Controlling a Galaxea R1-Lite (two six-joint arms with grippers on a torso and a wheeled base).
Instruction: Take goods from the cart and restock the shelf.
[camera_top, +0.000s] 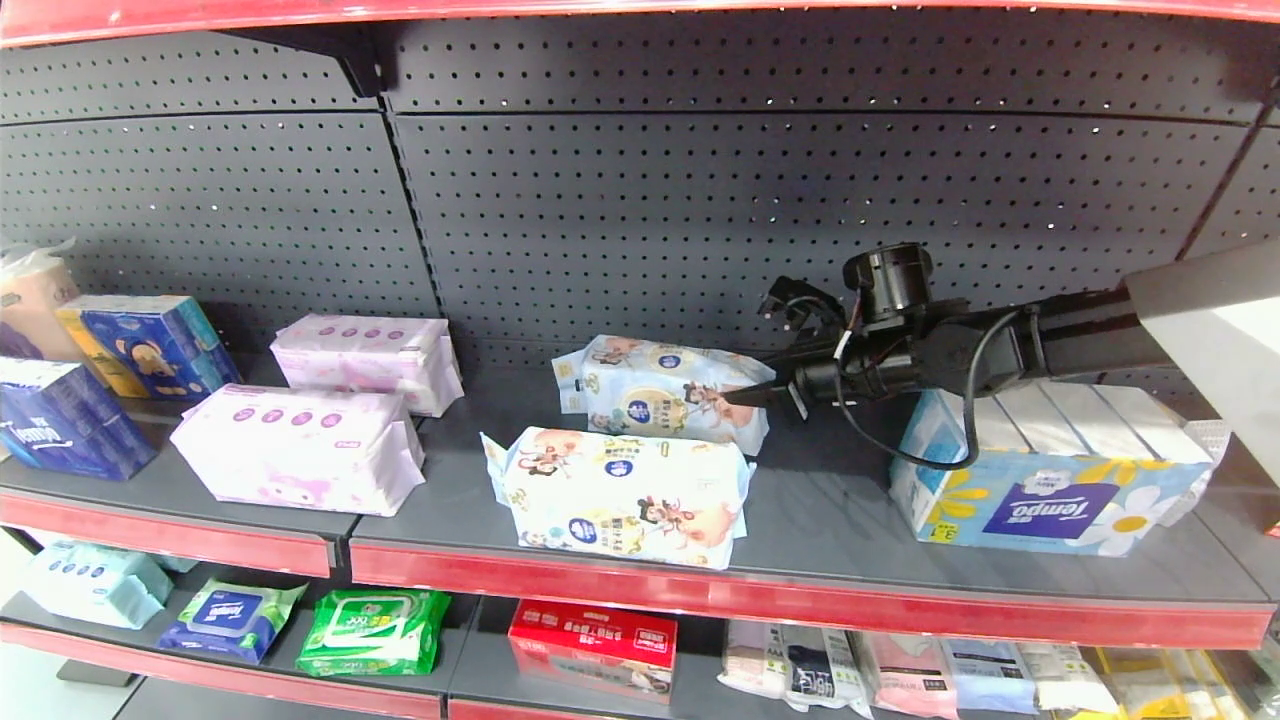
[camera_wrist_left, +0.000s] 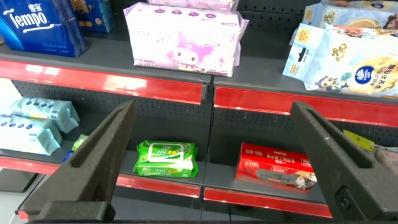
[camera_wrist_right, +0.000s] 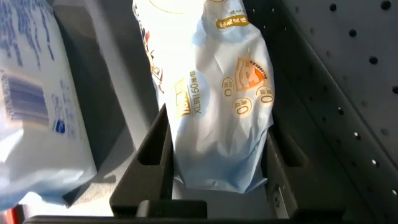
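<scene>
— What is in front of you?
— A dark grey metal shelf with red front edges (camera_top: 820, 500). On its right stands a big white-and-blue tissue multipack printed with flowers (camera_top: 1050, 480). On its left lie two pink soft packs (camera_top: 300, 450), one behind the other.
— And the goods you are restocking?
— Two pale-blue packs with cartoon prints lie in the middle of the same deck. The front cartoon pack (camera_top: 620, 495) sits near the red edge. The rear cartoon pack (camera_top: 660, 385) lies just behind it, near the perforated back panel (camera_top: 700, 180).
— Your right arm?
— My right end effector (camera_wrist_right: 217, 149) is closed on the right-hand end of the rear cartoon pack, with a finger against each side.
— And the left?
— My left end effector (camera_wrist_left: 212, 107) is spread wide and holds nothing. It faces the lower tier, where a green wipes pack (camera_wrist_left: 166, 158) and a red box (camera_wrist_left: 273, 168) lie.
</scene>
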